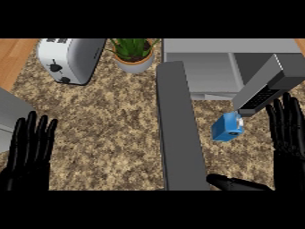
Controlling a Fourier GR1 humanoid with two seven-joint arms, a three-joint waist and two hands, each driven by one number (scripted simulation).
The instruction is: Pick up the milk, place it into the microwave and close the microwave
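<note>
Looking down, we see the blue milk (227, 128) between the open microwave door (180, 134) and our right hand (293, 147). Both hands, left hand (28, 152) too, have straight fingers, holding nothing. A toaster (69, 58) and plant (133, 53) sit behind.

The left hand (28, 150) and right hand (292, 138) are glossy black, with long slender segmented fingers and thumbs

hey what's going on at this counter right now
A robot is set to put the milk into the microwave. Nothing is held yet: the blue carton stands on the counter in front of the microwave, whose door hangs open. The right hand is open beside the milk, fingers straight, not touching it. The left hand rests open at the lower left. A toaster and a potted plant sit at the back.
</note>
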